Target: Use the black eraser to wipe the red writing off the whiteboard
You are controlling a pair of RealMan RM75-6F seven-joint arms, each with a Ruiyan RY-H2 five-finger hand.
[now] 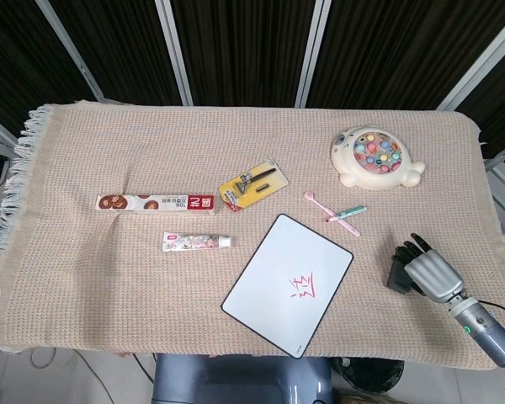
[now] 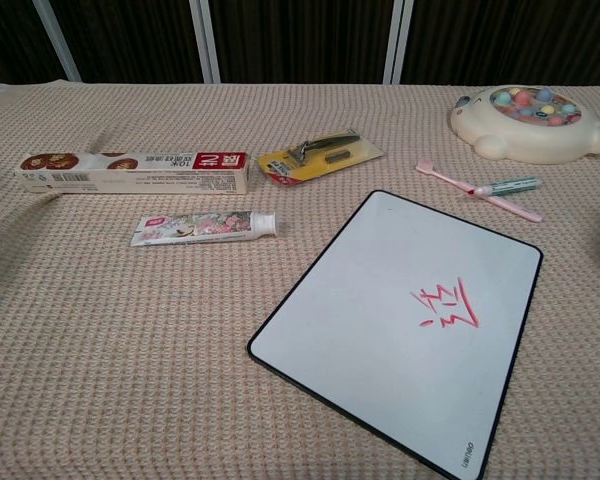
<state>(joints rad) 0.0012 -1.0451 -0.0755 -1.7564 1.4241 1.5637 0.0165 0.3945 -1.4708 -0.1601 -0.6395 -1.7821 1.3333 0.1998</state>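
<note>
Under right hand (image 1: 431,274) fingers (image 1: 412,249): black eraser (image 1: 397,276), touching.

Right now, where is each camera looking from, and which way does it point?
Head view: high up, looking down on the whole table; the right hand rests at the black eraser.
Chest view: lower and closer, looking across the cloth toward the dark wall; no hand shows.
Both share the whiteboard with its red writing.

One whiteboard (image 1: 288,283), one eraser (image 1: 397,274), one toothpaste tube (image 1: 196,241), one long box (image 1: 155,203), one razor pack (image 1: 251,183), one toothbrush, one marker, one fishing toy (image 1: 375,157).
</note>
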